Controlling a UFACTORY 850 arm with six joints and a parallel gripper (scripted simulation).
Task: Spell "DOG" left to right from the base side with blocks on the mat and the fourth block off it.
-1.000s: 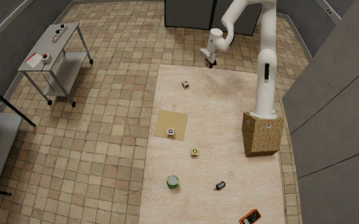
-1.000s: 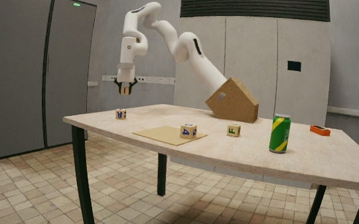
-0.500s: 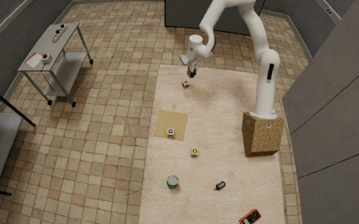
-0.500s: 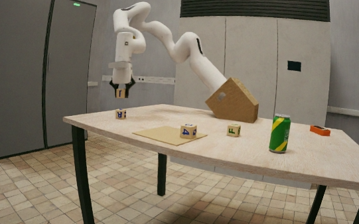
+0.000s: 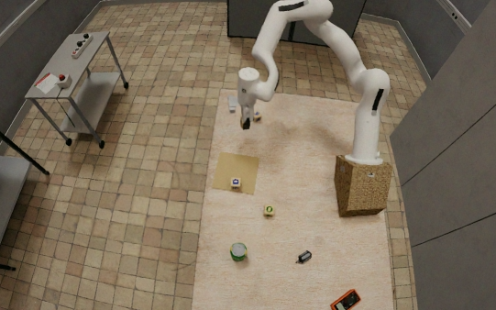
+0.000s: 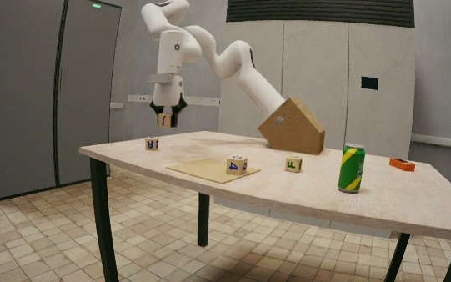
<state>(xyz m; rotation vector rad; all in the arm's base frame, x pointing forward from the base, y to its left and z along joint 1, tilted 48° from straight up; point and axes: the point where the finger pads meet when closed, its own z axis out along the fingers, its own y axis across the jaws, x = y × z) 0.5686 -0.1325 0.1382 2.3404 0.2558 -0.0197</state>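
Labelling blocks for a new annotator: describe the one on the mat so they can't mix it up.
Find the long pale table and the thin tan mat near its front edge. One block stands on the mat's corner nearest the green can. It is the only block on the mat; two others sit on bare table, and the gripper holds a fourth in the air.
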